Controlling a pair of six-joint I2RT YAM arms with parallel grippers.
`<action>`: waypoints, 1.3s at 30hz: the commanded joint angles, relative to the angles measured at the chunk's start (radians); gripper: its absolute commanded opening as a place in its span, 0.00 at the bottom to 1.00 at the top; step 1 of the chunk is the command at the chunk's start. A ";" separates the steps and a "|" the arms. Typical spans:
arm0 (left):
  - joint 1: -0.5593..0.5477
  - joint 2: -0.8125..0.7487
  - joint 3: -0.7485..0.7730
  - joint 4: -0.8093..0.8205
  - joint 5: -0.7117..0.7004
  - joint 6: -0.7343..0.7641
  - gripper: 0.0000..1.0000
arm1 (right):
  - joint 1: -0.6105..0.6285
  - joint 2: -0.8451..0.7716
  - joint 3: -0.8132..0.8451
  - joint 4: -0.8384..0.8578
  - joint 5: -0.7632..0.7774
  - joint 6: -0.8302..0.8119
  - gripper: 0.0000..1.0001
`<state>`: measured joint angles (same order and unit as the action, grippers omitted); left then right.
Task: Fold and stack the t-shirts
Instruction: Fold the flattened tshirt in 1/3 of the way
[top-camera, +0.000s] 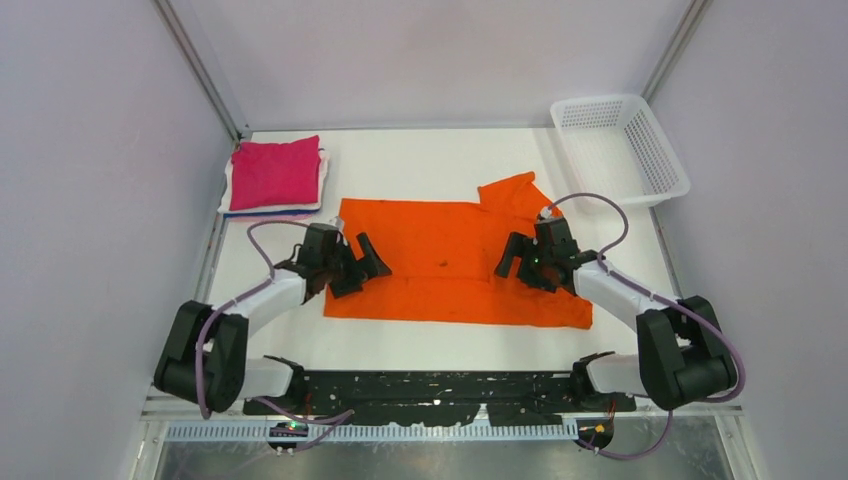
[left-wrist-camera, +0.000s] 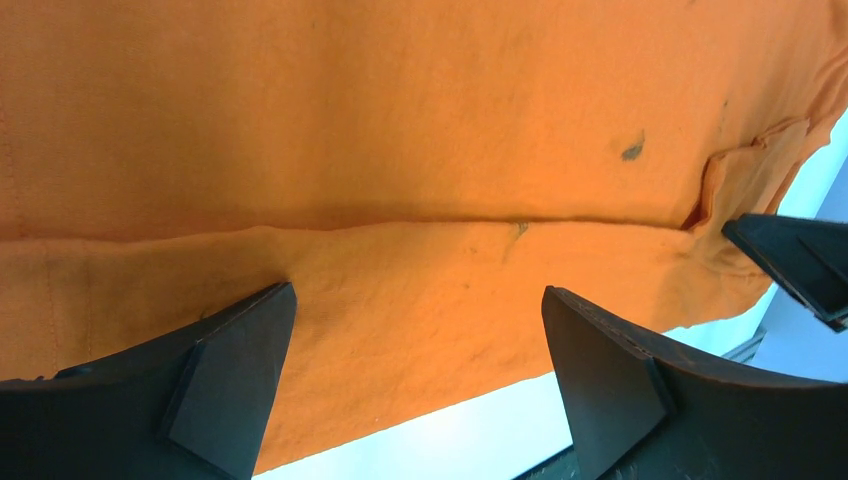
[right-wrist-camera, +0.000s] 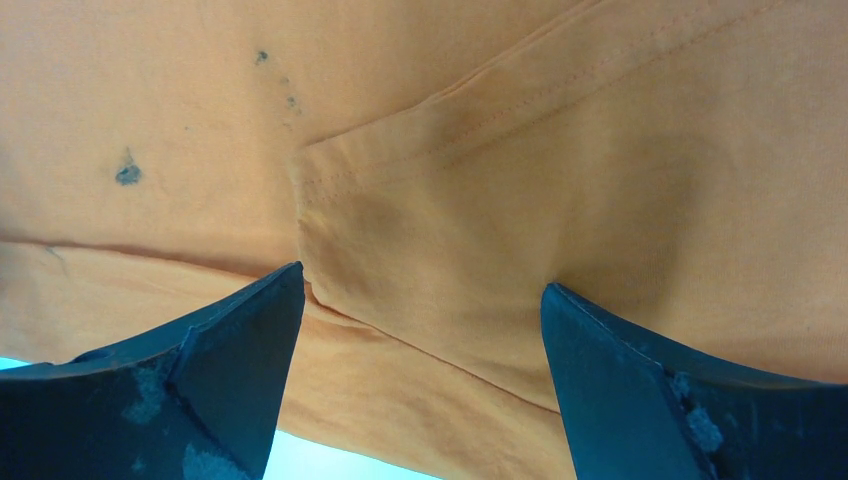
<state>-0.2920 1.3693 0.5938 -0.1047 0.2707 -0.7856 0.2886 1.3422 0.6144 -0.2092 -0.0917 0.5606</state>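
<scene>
A bright orange t-shirt (top-camera: 440, 255) lies flat in the middle of the table, its near part folded over; one sleeve sticks out at the far right. It fills the left wrist view (left-wrist-camera: 400, 150) and the right wrist view (right-wrist-camera: 500, 180). My left gripper (top-camera: 362, 270) is open over the shirt's left edge, holding nothing. My right gripper (top-camera: 512, 262) is open over the shirt's right part, above a folded sleeve hem, holding nothing. A folded magenta-pink shirt (top-camera: 275, 172) tops a stack of folded white and blue shirts at the far left.
A white plastic lattice basket (top-camera: 620, 148) stands at the far right corner of the white table (top-camera: 420, 160). Grey walls close in the left, right and back sides. A black perforated plate (top-camera: 440, 392) runs along the near edge between the arm bases.
</scene>
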 joint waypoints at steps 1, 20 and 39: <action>-0.069 -0.107 -0.139 -0.207 -0.068 -0.037 0.99 | 0.039 -0.058 -0.081 -0.284 0.040 0.016 0.95; -0.358 -0.511 -0.354 -0.369 -0.113 -0.269 1.00 | 0.055 -0.242 -0.107 -0.480 0.195 0.045 0.95; -0.362 -0.460 -0.038 -0.489 -0.360 -0.118 1.00 | 0.055 -0.423 0.023 -0.296 0.122 -0.007 0.95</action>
<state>-0.6548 0.8787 0.4137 -0.4934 0.0330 -1.0004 0.3431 0.9779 0.5240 -0.6094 0.0498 0.5922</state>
